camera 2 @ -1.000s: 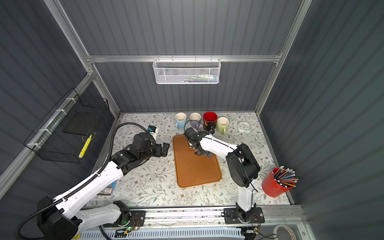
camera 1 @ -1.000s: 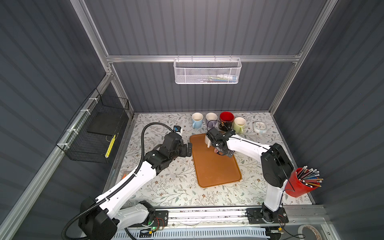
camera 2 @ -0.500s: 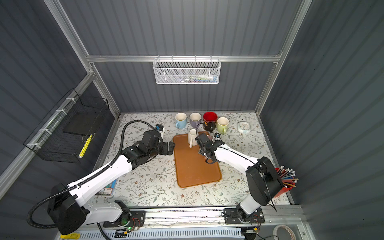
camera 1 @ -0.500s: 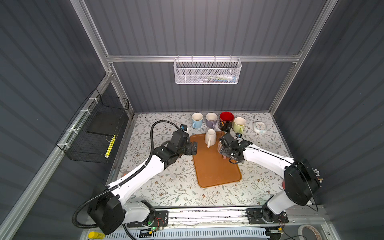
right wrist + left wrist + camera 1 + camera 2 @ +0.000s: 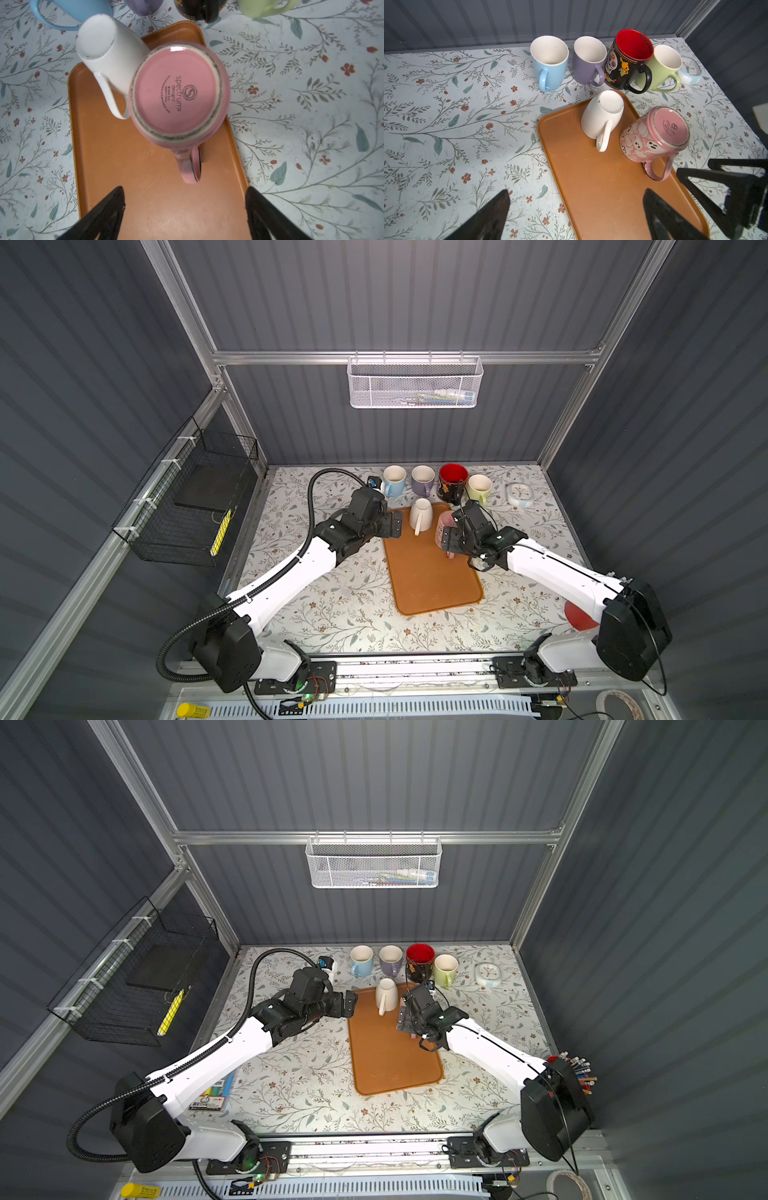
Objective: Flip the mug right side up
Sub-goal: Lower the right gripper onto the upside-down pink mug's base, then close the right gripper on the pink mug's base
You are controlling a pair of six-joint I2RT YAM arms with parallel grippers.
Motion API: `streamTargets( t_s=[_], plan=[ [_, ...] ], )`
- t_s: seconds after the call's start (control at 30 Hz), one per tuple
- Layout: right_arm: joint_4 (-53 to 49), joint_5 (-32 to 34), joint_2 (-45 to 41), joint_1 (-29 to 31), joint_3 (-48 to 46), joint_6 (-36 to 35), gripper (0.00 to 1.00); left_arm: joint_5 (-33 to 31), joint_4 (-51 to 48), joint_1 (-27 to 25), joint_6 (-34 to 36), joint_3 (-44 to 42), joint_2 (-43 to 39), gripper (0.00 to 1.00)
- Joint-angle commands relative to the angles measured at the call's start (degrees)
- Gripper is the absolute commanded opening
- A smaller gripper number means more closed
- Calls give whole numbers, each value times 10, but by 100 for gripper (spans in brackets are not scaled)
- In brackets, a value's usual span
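Our left end effector [image 5: 392, 526] hovers at the left edge of the orange tray [image 5: 432, 585], jaws spread wide with nothing between them. Just right of it, on the tray, the white mug [image 5: 600, 118] stands bottom up, its handle pointing back towards the arms' bases. Close beside that, directly under our right end effector [image 5: 455, 531], the pink mug [image 5: 652, 135] also stands bottom up. The right end effector's jaws are open, and its fingers [image 5: 108, 212] are clear of the mug.

Beyond both end effectors, along the back of the worktop [image 5: 332, 605], four mugs stand upright in a row: the blue mug [image 5: 392, 481], the purple mug [image 5: 422, 482], the black mug [image 5: 453, 485] and the green mug [image 5: 478, 489]. The last two crowd in just behind the right end effector. A small clock [image 5: 519, 494] lies further right.

A second ago the right end effector was at the pink mug. Now that mug stands free, and the end effector has shifted right, over it. The left end effector has moved closer to the tray.

All the mugs are glazed ceramic. The pink one is bulbous, with white ghosts and pumpkins on it and a rough unglazed ring around its stamped base. The white one tapers to a plain base. The tray is matte, with rounded corners and a raised lip. The worktop has a floral print.
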Motion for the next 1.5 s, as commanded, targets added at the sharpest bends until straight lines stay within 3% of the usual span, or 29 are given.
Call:
streamTargets(
  t_s=[0.0,0.43,1.03,1.47],
  plan=[
    [14,-24,-20,-1,-9,-43,87,-26,-16,-4,13,32,3,100],
    [3,-28,-1,-1,0,-43,75,-159,-65,-4,6,43,-21,100],
    [3,-27,134,-36,74,-80,62,-139,-73,-4,14,31,-14,100],
    [-13,-14,193,-41,111,-97,43,-130,-71,-4,26,49,15,100]
  ],
)
